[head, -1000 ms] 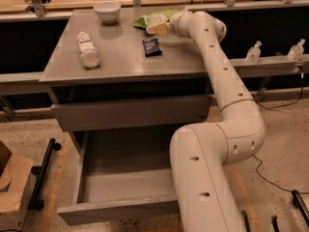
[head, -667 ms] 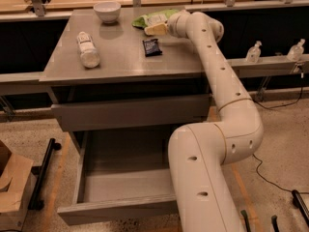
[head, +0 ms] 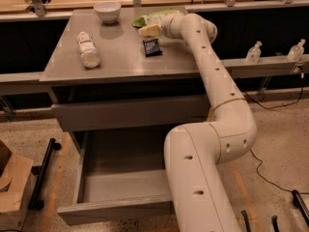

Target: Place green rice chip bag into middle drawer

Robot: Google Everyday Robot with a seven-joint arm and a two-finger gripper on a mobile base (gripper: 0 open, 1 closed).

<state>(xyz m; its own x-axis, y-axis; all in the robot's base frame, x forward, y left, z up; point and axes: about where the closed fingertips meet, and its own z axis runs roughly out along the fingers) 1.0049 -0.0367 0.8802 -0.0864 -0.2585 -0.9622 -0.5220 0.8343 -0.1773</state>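
Note:
The green rice chip bag (head: pixel 155 17) lies at the back of the grey countertop (head: pixel 120 57), right of the white bowl. My gripper (head: pixel 148 29) is at the bag's front edge, touching or nearly touching it, with the arm stretched over the counter from the right. The middle drawer (head: pixel 120 182) is pulled wide open below, showing its bare grey floor. My arm's lower link covers the drawer's right side.
A white bowl (head: pixel 107 11) stands at the back. A white bottle (head: pixel 88 50) lies on its side at the left. A small black packet (head: pixel 152 47) lies just in front of the gripper. A shallower drawer front (head: pixel 130 112) juts out above. A cardboard box (head: pixel 12 182) sits on the floor at left.
My gripper has shifted slightly left along the front of the green bag. The bag, the bottle, the packet and the drawer have not moved.

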